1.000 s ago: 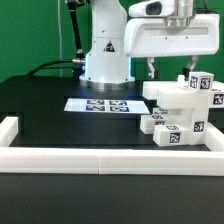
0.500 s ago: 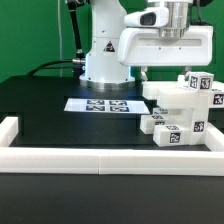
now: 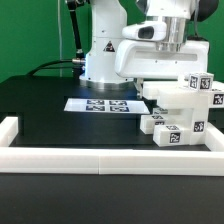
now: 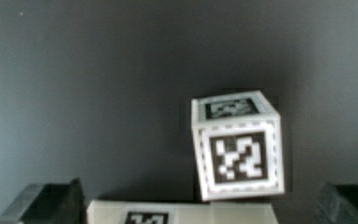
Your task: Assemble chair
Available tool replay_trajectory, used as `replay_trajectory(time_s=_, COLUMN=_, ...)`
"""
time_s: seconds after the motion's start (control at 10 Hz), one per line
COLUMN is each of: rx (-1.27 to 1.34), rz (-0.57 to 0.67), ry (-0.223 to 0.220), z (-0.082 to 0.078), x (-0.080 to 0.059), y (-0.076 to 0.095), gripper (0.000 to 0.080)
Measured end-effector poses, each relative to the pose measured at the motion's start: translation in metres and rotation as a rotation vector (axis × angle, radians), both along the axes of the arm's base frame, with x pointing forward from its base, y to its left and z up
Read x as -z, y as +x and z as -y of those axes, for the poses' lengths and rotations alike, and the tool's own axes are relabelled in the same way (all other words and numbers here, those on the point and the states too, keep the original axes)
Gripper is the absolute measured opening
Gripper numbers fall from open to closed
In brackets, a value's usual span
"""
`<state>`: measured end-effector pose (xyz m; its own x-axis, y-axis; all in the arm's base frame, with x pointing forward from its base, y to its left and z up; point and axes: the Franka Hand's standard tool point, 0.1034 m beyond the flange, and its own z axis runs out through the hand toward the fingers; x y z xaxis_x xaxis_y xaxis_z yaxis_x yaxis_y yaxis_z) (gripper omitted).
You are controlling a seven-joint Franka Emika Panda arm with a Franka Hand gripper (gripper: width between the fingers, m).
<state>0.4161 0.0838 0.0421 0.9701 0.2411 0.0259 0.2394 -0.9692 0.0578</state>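
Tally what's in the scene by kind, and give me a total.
Robot arm: 1
Marker board: 1
White border rail: 1
Pile of white chair pieces: 1 (the pieces overlap too much to count singly)
Total: 4

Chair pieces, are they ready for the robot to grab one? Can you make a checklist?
1. Gripper jaws open: ok.
2. Jaws empty: ok, nothing gripped between them in the wrist view.
3. Chair pieces piled at the exterior view's right, inside the border rail: ok.
4. A tagged block in the wrist view, for aiming: ok.
5. That block upright: not ok, it looks tilted.
6. Jaws lined up around one piece: cannot tell.
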Motion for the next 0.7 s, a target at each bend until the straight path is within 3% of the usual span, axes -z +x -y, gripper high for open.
replay_trajectory(time_s=0.3, rx=0.008, rz=-0.011, ry=-0.011, z=-0.006, x=0.011, y=-0.004, gripper=0.0649)
replay_trajectory(time_s=0.7, rx=0.007, rz=-0.018, ry=-0.027, z=-0.002, x=0.020, y=-0.004, gripper=0.0649)
